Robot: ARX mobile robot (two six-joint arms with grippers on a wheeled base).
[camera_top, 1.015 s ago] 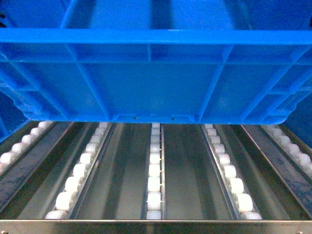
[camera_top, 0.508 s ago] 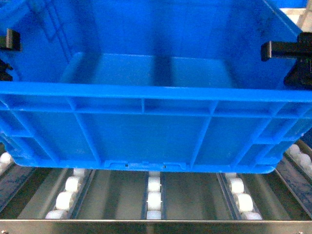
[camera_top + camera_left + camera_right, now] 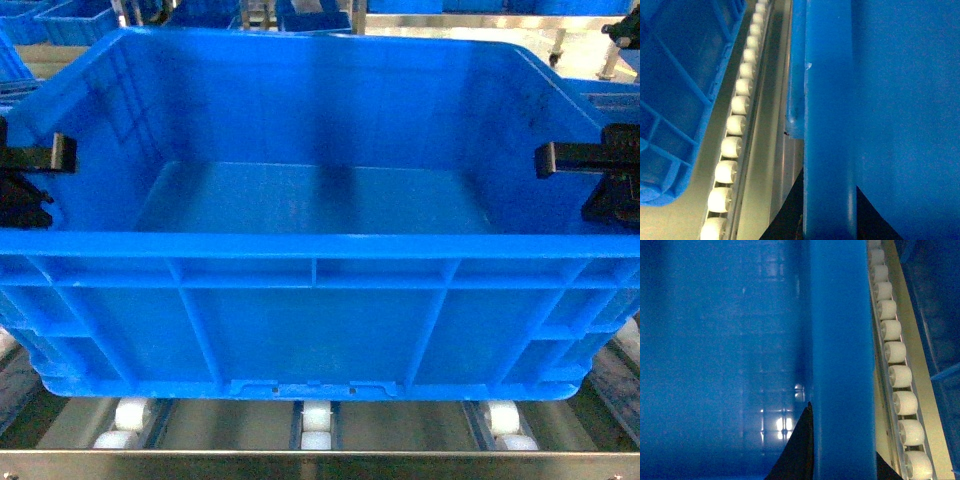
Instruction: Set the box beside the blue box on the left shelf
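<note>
**Two grippers lower a blue crate onto the roller shelf**

Left gripper (image 3: pixel 35 165), at nine o'clock in the head view, pinches the side rim of the box (image 3: pixel 315 310); one black finger hooks over the rim into the crate. Right gripper (image 3: pixel 590 170), at three o'clock, clamps the opposite rim the same way. Both wrist views show a dark finger on each side of the thick rim.

The box fills the middle of the view, open top up, its base just above or resting on the roller shelf (image 3: pixel 320 462); whether it touches cannot be told. It looks like the set-down step. Next, the crate must settle squarely on the rollers before both grips let go.

The box is bright blue moulded plastic with ribbed walls, a thick rim and a smooth, empty floor. Small white rollers (image 3: pixel 317 425) run in lanes at six o'clock, behind a shiny metal front bar. In the left wrist view another blue crate (image 3: pixel 670 100) sits at nine o'clock, near the box, a roller lane between them.
</note>
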